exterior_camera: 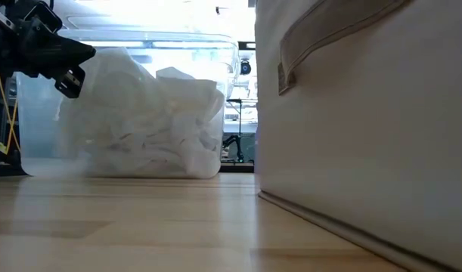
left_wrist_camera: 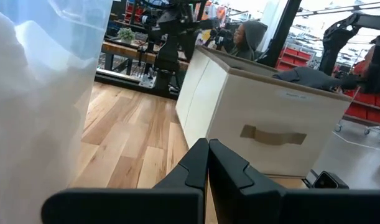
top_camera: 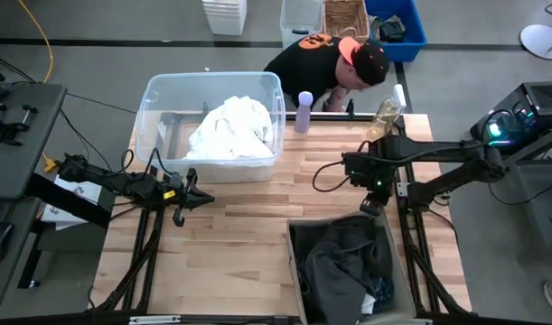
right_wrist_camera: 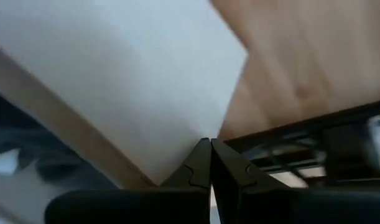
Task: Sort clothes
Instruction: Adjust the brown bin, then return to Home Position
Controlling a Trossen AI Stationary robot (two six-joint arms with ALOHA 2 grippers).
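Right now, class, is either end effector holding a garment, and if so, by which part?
Nothing is held. The left end effector and right end effector are both shut and empty; the white clothes lie in the tub.

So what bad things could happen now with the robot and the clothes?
The right tool hangs shut just above the fabric bin; it might bump the rim or snag the dark clothes. A person leans in at the table's far edge, near a purple bottle that could topple.

no text, label, brand, number or sign can be read anywhere.
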